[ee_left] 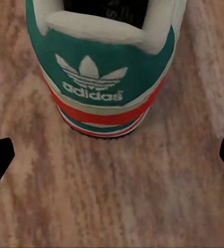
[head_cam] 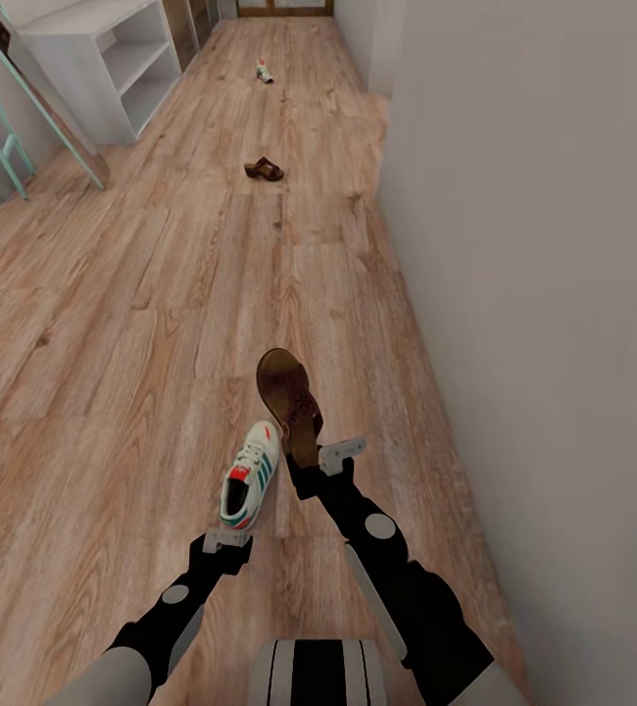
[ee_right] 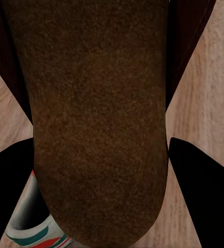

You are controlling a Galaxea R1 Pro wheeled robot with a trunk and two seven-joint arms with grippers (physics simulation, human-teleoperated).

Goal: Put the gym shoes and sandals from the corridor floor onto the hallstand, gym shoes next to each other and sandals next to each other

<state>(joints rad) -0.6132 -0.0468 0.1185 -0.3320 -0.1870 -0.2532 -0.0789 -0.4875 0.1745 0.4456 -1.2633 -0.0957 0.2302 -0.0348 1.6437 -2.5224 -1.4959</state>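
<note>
Corridor floor (head_cam: 113,324): light wood planks. Lying on it: one brown sandal (head_cam: 264,170) mid-corridor, one white gym shoe (head_cam: 264,71) near the far end. Pale grey hallstand (head_cam: 103,59) stands along the left edge.

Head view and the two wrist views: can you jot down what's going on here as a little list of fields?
Right gripper: shut on near sandal, lifted
Left gripper: open, just behind near gym shoe
Near gym shoe: on corridor floor
Far sandal: on floor, farther down
Far gym shoe: on floor, farthest
Hallstand: left side, visible shelves bare
</note>
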